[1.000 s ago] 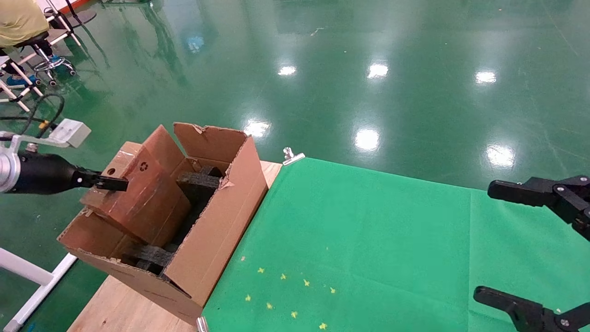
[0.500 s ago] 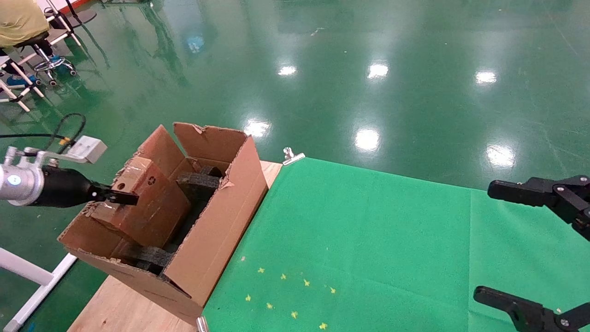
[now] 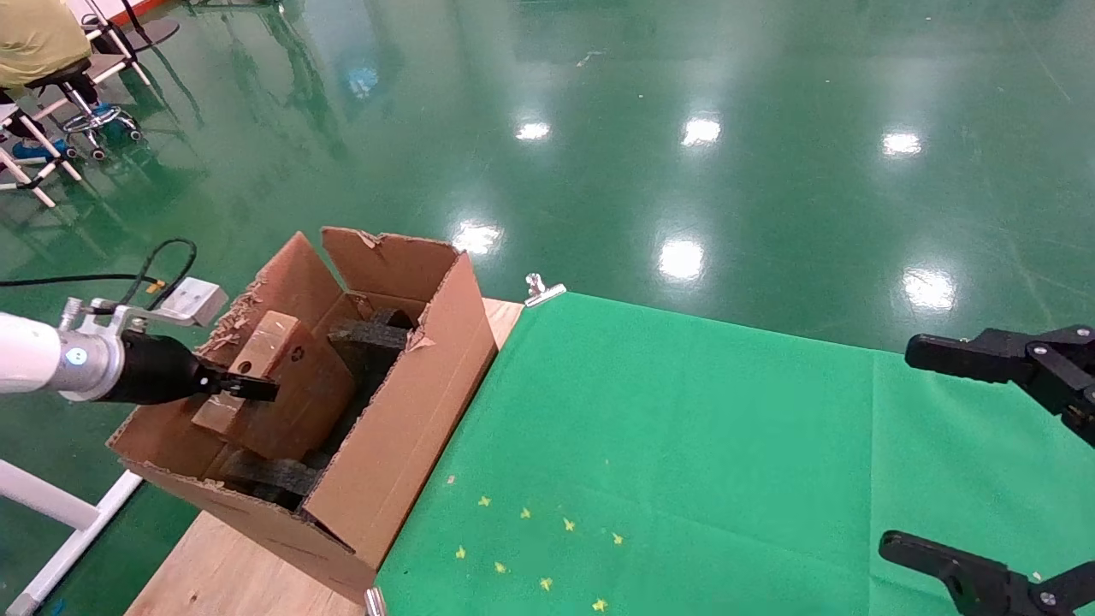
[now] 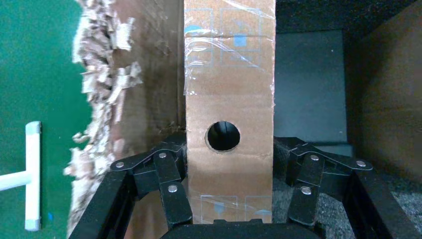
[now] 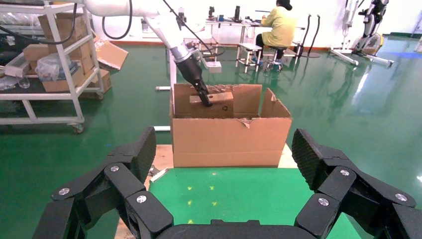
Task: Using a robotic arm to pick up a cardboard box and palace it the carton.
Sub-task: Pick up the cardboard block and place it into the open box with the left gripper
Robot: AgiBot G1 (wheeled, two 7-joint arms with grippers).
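Observation:
The small brown cardboard box point(image 3: 287, 389), taped and with a round hole in its narrow end, sits partly down inside the large ragged carton point(image 3: 402, 419) at the table's left. My left gripper point(image 3: 248, 389), on the white-and-silver robotic arm point(image 3: 51, 364), is shut on the box's narrow end. In the left wrist view both fingers point(image 4: 174, 186) press the sides of the box point(image 4: 230, 89) just beside its hole. The right wrist view shows the box point(image 5: 214, 102) high in the carton point(image 5: 229, 142). My right gripper point(image 3: 958, 453) is open and empty over the green cloth at the right.
Black foam blocks point(image 3: 372, 338) lie inside the carton beside and under the box. The carton's left rim is torn and ragged point(image 4: 99, 99). A green cloth point(image 3: 684, 462) covers the wooden table. A white frame bar point(image 3: 51, 505) stands left of the table.
My left gripper has moved down and to the right with the box. The box has sunk lower into the carton. My right arm has not moved.

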